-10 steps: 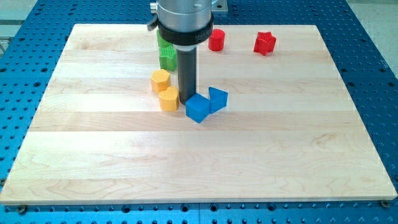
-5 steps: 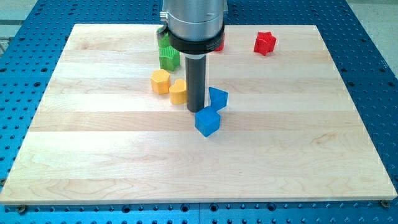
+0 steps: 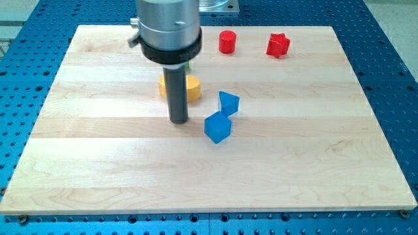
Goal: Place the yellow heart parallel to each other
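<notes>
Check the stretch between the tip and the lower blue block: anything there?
Nothing: bare board in the camera view between my tip and the blue cube to its right.

Arm: one arm, entering from the view's top, left of centre.
Housing: wide grey cylinder with a black lower band, cut off by the view's top edge.
Rod: straight, dark, upright, hanging below the band.
My tip (image 3: pixel 179 121): the rod's lower end, down at the tabletop (image 3: pixel 98 163), left of centre in the view.
</notes>
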